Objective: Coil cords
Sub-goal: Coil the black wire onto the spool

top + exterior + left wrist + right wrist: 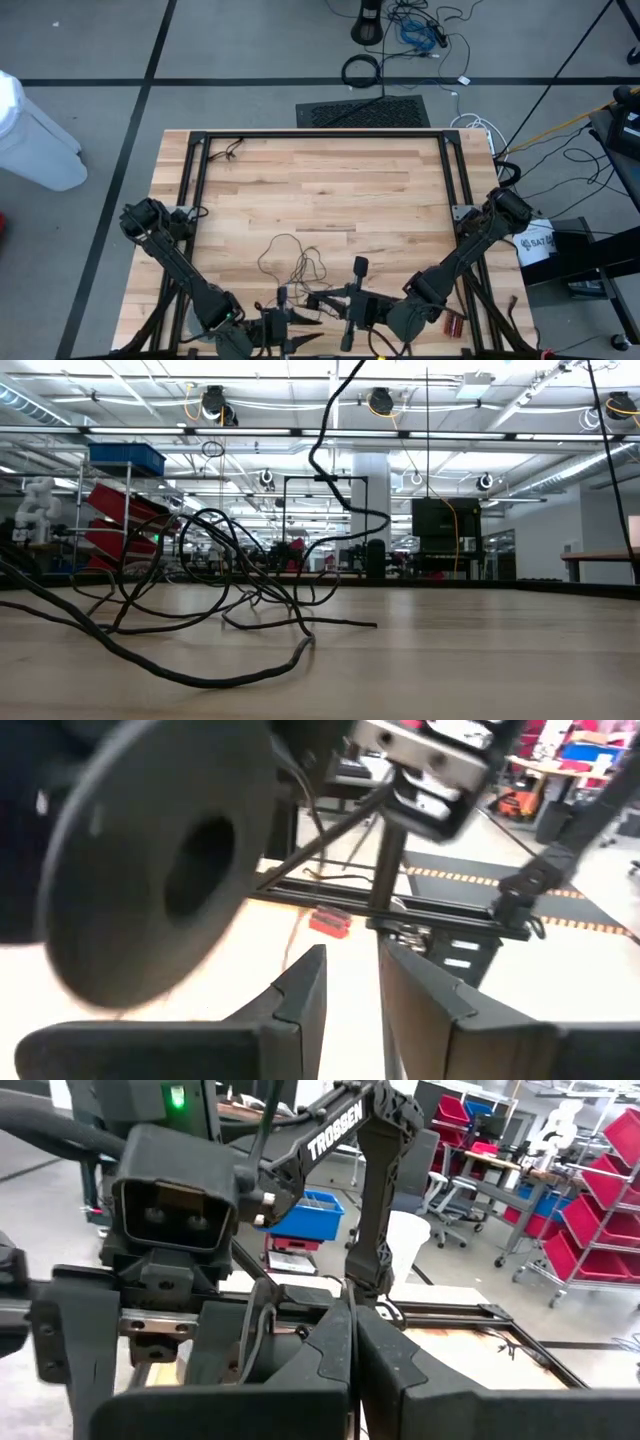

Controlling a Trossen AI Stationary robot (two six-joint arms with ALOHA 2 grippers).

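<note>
The wooden surface (320, 190) carries a loose tangle of thin dark wire (290, 255) near its front middle — its loops sprawl across the boards. Both arms meet at the front edge. The left gripper (350, 1010) stands slightly parted beside the black disc (160, 870); the right gripper (352, 1365) is closed — fingers pressed together.

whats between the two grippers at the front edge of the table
In the high view, a tangle of the thin dark cord with small black pieces lies between the left gripper and the right gripper, so the stretch is not bare.
</note>
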